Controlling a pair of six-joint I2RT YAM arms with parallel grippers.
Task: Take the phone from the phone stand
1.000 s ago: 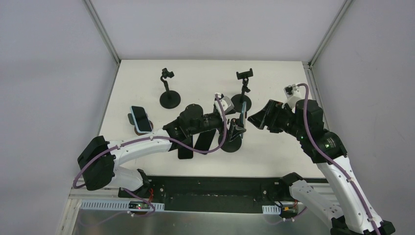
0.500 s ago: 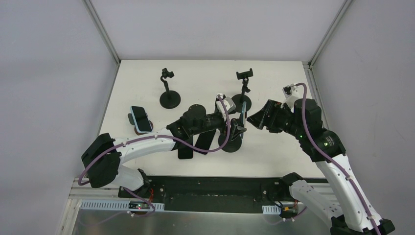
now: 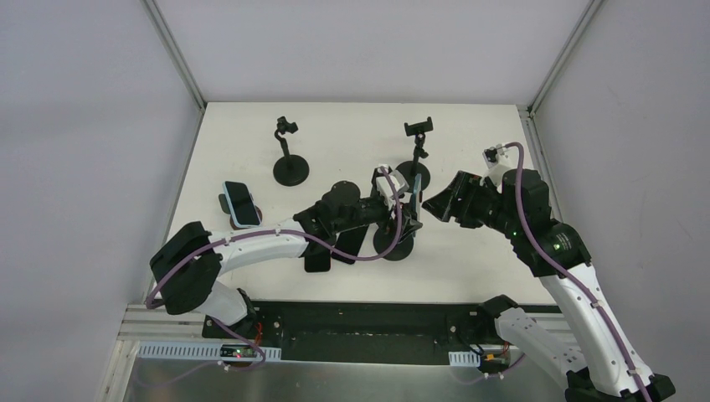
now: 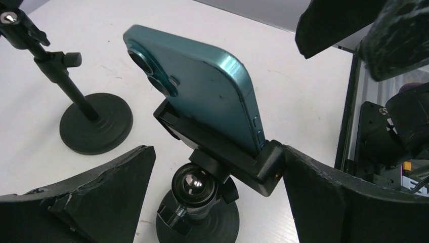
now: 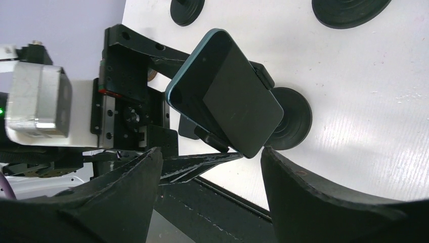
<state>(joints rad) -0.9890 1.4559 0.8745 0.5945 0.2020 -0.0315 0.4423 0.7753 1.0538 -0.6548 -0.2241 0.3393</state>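
A teal phone (image 4: 202,96) stands tilted in the black clamp of a phone stand (image 4: 222,152) at mid-table, on a round base (image 3: 393,245). My left gripper (image 4: 217,157) is open, with the clamp and ball joint between its fingers. The right finger (image 4: 324,197) lies against the clamp's end, the left one stands apart. From the right, my right gripper (image 5: 211,152) is open just short of the phone's dark screen (image 5: 227,106), holding nothing. In the top view the phone (image 3: 414,194) sits between the left gripper (image 3: 400,216) and the right gripper (image 3: 431,201).
Two empty stands (image 3: 290,167) (image 3: 416,172) rise at the back; one (image 4: 96,121) is close on the left of the left wrist view. A second phone (image 3: 240,203) leans on a stand at the left. Dark flat slabs (image 3: 316,258) lie under the left arm.
My left arm has moved down, bringing its open fingers around the stand's clamp. The right arm has barely moved. The phone stays in the stand.
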